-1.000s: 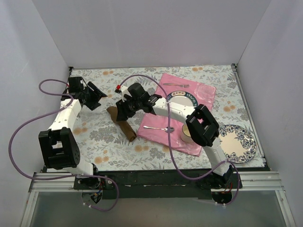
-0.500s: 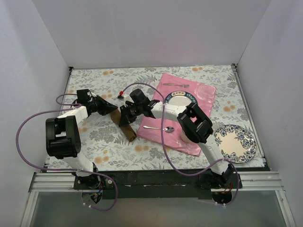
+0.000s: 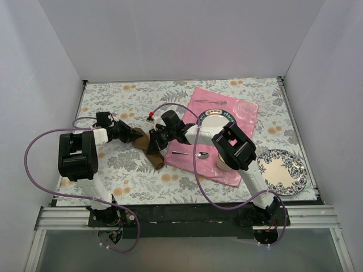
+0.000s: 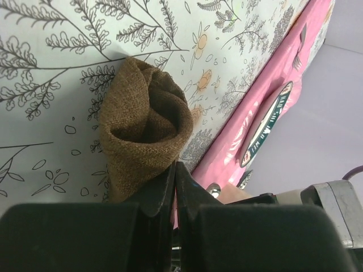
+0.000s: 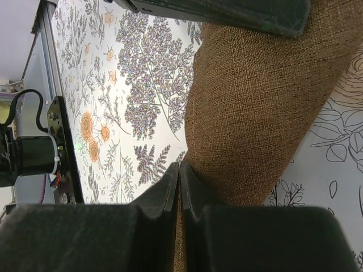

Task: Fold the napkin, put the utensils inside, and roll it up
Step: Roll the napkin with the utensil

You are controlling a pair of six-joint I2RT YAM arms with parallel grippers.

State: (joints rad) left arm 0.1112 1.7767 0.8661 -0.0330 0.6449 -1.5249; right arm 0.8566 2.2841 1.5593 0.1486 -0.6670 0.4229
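Cutlery lies on the pink mat (image 3: 247,110): the fork (image 3: 211,102) at its far edge, the spoon (image 3: 190,153) nearer. Just left, the napkin (image 3: 157,160) sits bunched on the floral tablecloth (image 3: 127,173). The left gripper (image 3: 136,135) is pinched tight on one end, and the right gripper (image 3: 152,141) is clamped on the cloth beside it.

The left arm (image 3: 77,158) stood up from its base at the near left, folded hard at the elbow and sent its forearm low and to the right. Its wrist lay nearly level, and the left end effector (image 3: 130,135) faced the middle with both fingers pressed together on a pinch of the napkin (image 4: 144,122). The right arm (image 3: 232,148) leaned in from the near right, elbow raised and forearm stretched leftward and down, and the right end effector (image 3: 154,141) sat just beside the other, fingers likewise closed on the same cloth.
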